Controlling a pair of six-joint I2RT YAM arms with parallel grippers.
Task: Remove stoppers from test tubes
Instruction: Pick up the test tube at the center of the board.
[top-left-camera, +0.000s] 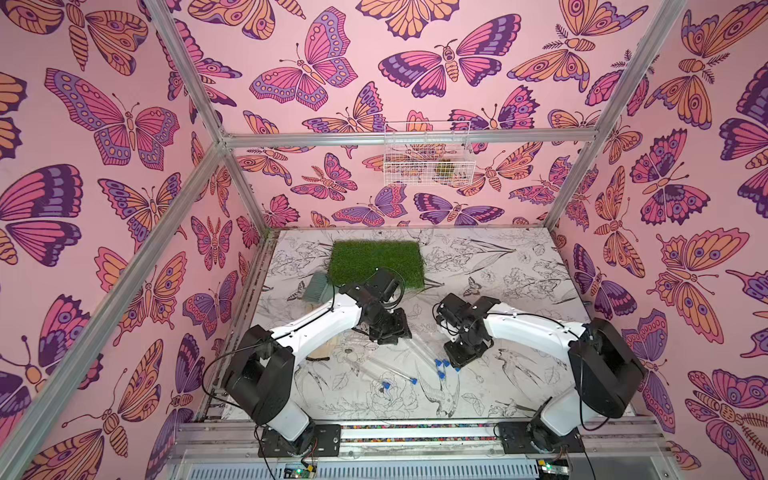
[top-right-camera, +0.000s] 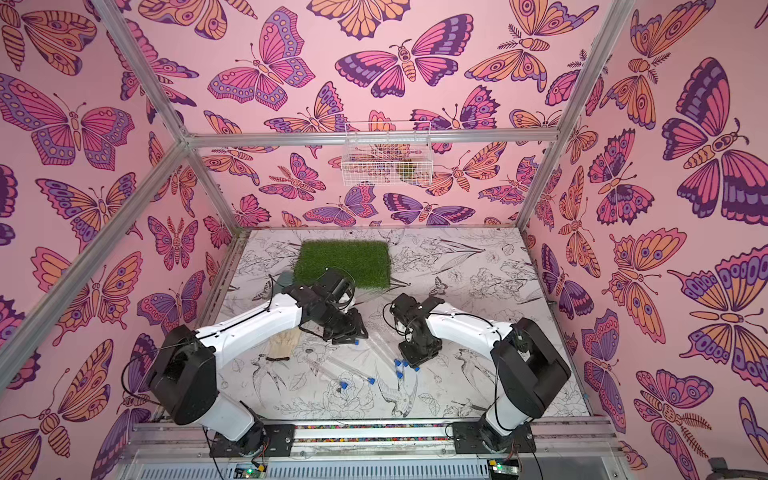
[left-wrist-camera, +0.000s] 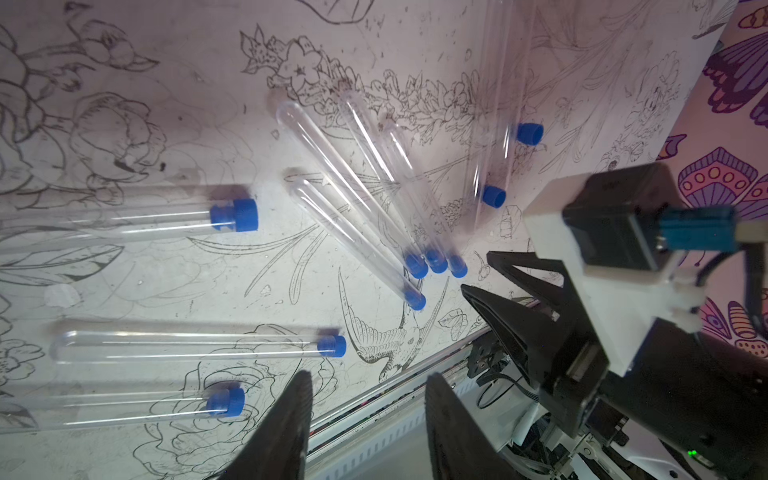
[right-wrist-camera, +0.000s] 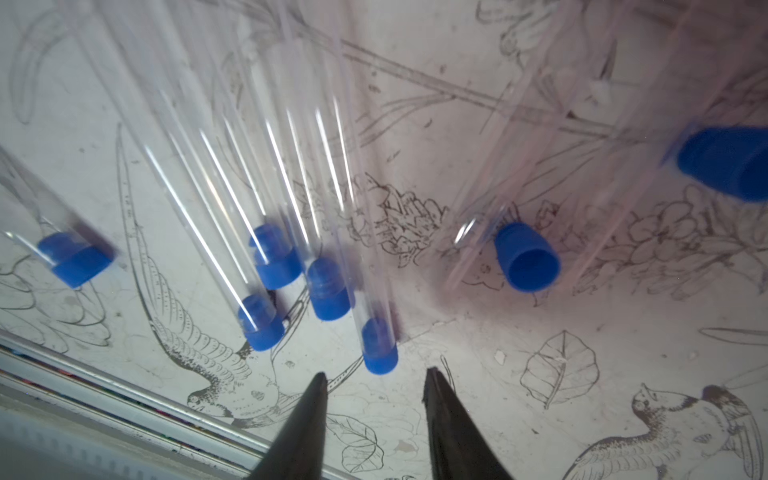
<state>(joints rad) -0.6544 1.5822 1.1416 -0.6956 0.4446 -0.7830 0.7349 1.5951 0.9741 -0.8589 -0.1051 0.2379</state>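
Several clear test tubes (left-wrist-camera: 349, 187) lie on the printed table, each with a blue stopper (left-wrist-camera: 436, 262) in its mouth. One group fans out between the arms (top-left-camera: 424, 353); others lie apart (left-wrist-camera: 187, 345). My left gripper (left-wrist-camera: 370, 382) hovers open above them with nothing between its fingers. My right gripper (right-wrist-camera: 376, 376) is open too, its tips just short of the nearest stopper (right-wrist-camera: 380, 353) and not touching it. Two more stoppers (right-wrist-camera: 528, 257) (right-wrist-camera: 727, 162) sit by faint, blurred tubes; whether they are seated I cannot tell. In a top view the left gripper (top-left-camera: 390, 334) and right gripper (top-left-camera: 455, 359) flank the fan.
A green turf mat (top-left-camera: 376, 264) lies at the back of the table, with a grey object (top-left-camera: 318, 286) beside it. A flat, pale tan object lies under the left arm. A wire basket (top-left-camera: 428, 153) hangs on the back wall. The metal rail (top-left-camera: 415, 428) runs along the front edge.
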